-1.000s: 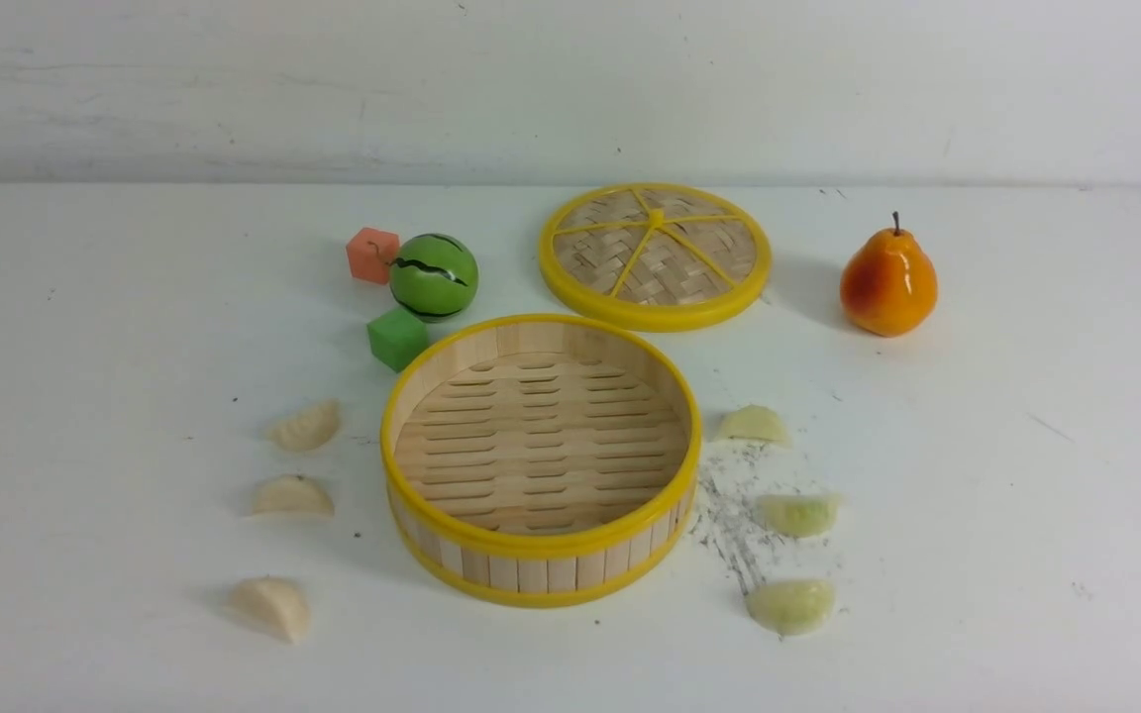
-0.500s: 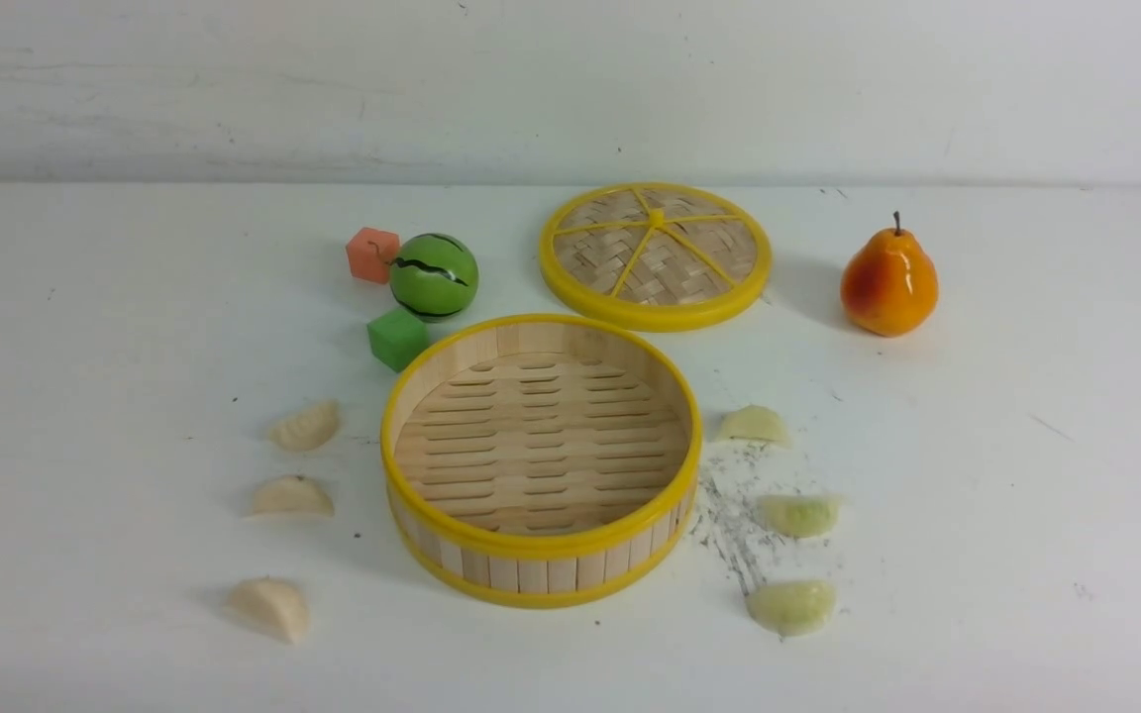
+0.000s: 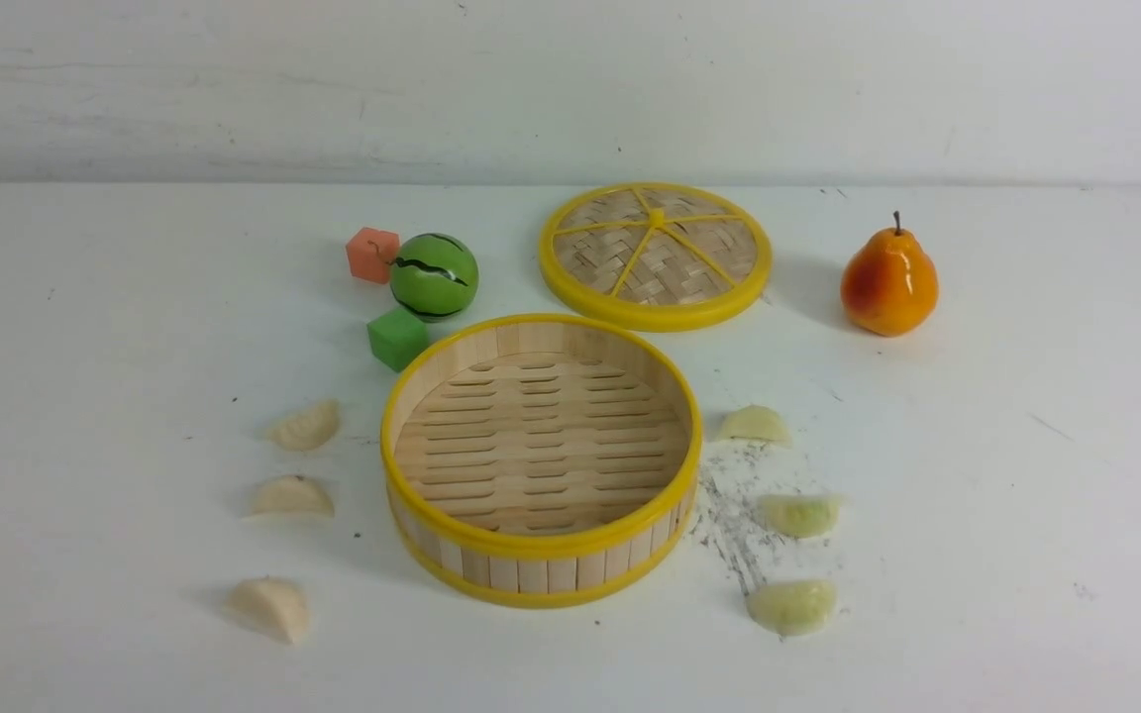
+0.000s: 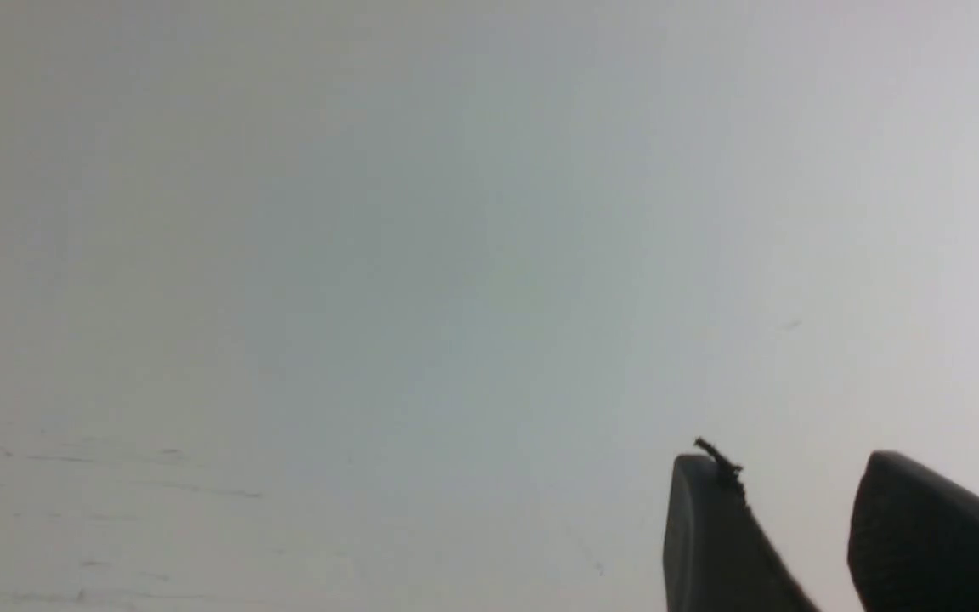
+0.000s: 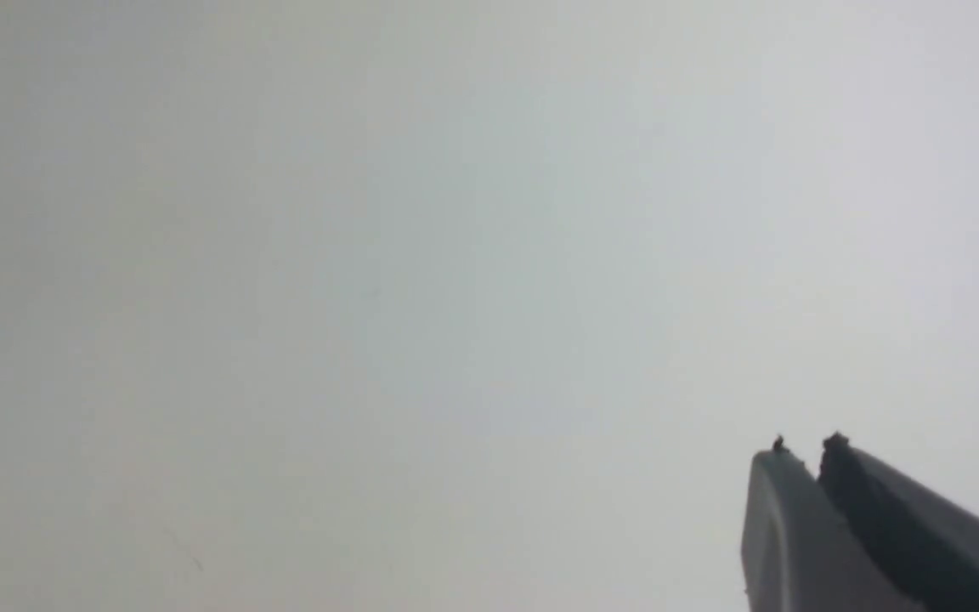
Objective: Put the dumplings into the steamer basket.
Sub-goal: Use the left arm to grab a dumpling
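Dumplings unmoved since a second ago, all six outside the steamer basket: loading not begun. Left gripper parted, empty; right gripper nearly clenched on nothing.

Left gripper parted, right gripper closed

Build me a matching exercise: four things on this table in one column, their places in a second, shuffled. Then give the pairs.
1 pear
2 lid
3 green cube
4 orange cube

A left of the striped ball
B far right, alone
C behind the steamer basket
D by the steamer basket's far-left rim

Pairs: 1-B, 2-C, 3-D, 4-A
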Tool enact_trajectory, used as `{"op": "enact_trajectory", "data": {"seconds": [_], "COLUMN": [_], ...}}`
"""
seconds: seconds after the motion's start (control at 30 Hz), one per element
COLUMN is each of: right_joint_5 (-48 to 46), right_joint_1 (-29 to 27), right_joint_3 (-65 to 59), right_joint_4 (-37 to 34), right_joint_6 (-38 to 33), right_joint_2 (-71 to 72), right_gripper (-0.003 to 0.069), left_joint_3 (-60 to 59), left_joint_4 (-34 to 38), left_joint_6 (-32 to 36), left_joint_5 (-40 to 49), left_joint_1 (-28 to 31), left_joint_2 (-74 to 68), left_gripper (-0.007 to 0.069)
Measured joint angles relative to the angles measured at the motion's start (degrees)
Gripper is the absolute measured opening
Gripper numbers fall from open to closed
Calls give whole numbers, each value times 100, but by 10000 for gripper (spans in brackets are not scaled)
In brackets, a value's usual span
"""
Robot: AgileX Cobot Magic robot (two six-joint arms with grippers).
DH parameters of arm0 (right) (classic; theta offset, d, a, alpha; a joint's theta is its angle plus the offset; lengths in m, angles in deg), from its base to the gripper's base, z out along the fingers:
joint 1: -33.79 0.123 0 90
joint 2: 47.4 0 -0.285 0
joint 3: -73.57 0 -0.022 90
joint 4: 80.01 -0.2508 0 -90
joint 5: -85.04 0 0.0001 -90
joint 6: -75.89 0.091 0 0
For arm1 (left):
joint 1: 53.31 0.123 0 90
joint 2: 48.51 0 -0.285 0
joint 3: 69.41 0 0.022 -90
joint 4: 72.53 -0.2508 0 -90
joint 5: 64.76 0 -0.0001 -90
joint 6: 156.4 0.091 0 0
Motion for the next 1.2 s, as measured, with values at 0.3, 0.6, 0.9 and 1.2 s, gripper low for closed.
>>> {"op": "enact_trajectory", "data": {"seconds": [0.3, 0.6, 0.9, 1.2], "right_joint_5": [-365, -3006, -6029, -6920], "right_joint_1": [0, 0, 0, 176], "right_joint_3": [607, 2432, 2729, 3084], "right_joint_4": [19, 23, 178, -1567], "right_joint_6": [701, -258, -929, -2168], "right_joint_2": [0, -719, -2657, -4217], "right_gripper": [68, -10, -8, -6], "left_joint_3": [581, 3017, 3869, 5757], "left_joint_4": [40, 51, 317, 1469], "left_joint_6": [-1183, -1202, -1527, 33], "left_joint_5": [645, 3154, 4883, 7875], "left_joint_1": [0, 0, 0, 0], "left_joint_2": [0, -1486, -3765, -6389], "left_gripper": [149, -14, -14, -14]}}
